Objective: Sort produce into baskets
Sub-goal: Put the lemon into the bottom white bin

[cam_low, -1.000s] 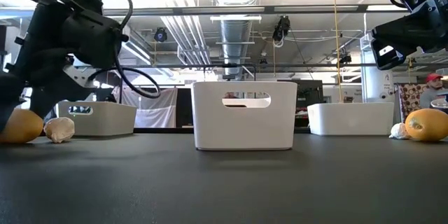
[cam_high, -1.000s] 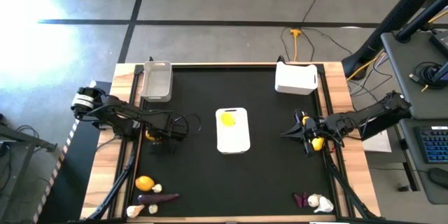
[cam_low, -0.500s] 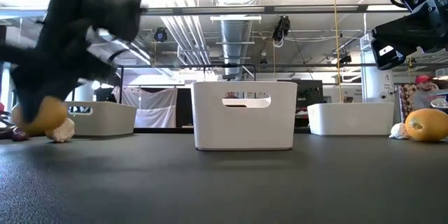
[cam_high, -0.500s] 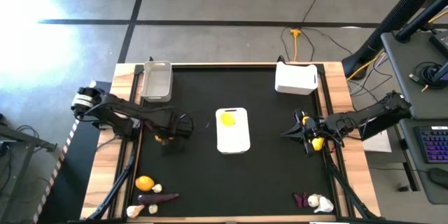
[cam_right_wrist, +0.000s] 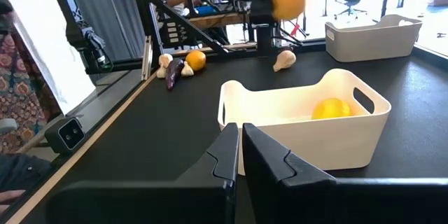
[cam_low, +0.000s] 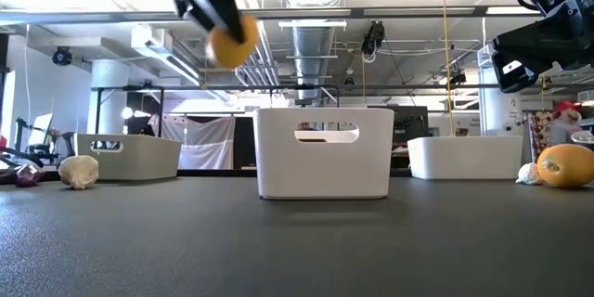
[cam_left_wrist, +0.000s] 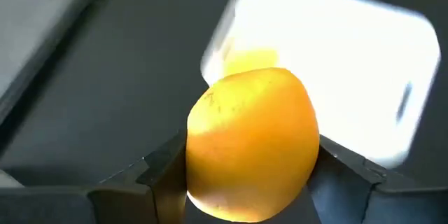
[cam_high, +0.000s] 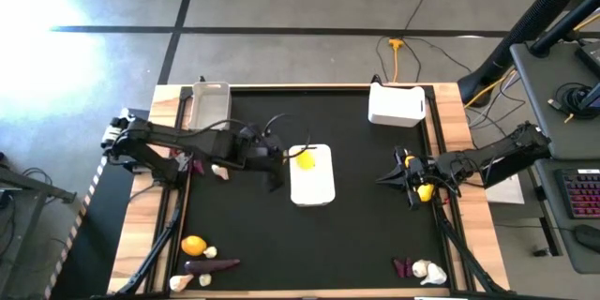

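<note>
Two arms reach over the black tabletop [cam_high: 356, 234]. The left hand [cam_left_wrist: 245, 182] pinches an orange fruit [cam_left_wrist: 250, 143] between its fingers and holds it raised, just beside the left side of the middle white basket [cam_high: 311, 174]; from table height the fruit hangs high above that basket's rim. A yellow fruit [cam_high: 305, 159] lies inside the middle basket. The right hand [cam_right_wrist: 240, 155] waits near the right edge of the tabletop with its fingers pressed together on nothing, and a yellow piece [cam_high: 425, 191] shows right beside that arm from above.

A grey basket [cam_high: 209, 107] stands at the far left corner and a second white basket [cam_high: 396, 105] at the far right corner. A garlic bulb [cam_high: 219, 171] lies near the left edge. An orange [cam_high: 194, 245], more garlic and a purple vegetable [cam_high: 212, 265] cluster at the near left corner; another purple piece [cam_high: 404, 267] and a white bulb [cam_high: 424, 269] sit at the near right corner.
</note>
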You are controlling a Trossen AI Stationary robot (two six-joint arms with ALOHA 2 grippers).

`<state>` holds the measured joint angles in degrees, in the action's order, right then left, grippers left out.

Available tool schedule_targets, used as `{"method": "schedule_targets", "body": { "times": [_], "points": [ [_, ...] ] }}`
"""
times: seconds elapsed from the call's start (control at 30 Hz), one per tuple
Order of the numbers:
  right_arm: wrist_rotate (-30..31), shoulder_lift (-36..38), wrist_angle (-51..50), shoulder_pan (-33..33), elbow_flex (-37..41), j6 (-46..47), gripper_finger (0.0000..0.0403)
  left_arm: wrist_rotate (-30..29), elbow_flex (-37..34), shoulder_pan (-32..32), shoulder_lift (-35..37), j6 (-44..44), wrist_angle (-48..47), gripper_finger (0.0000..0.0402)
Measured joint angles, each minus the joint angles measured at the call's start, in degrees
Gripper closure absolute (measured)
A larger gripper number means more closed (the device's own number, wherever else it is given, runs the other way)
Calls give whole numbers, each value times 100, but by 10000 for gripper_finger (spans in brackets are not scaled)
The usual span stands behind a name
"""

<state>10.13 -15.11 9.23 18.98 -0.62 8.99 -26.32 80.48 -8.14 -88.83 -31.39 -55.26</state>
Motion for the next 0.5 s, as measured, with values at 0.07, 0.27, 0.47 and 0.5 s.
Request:
{"method": "schedule_targets", "body": {
  "times": [0.07,0.27,0.47,0.5],
  "points": [
    [-2,0,0,-1,2,0,390,-171,265,10,-177,-174,23,184],
    [-1,2,0,0,0,0,390,-126,945,9,-929,369,10,176],
    [-2,2,0,-1,0,0,390,35,1476,36,-1799,770,-186,184],
    [0,2,0,0,0,0,390,35,1556,47,-1927,802,-255,184]
  ]
}}
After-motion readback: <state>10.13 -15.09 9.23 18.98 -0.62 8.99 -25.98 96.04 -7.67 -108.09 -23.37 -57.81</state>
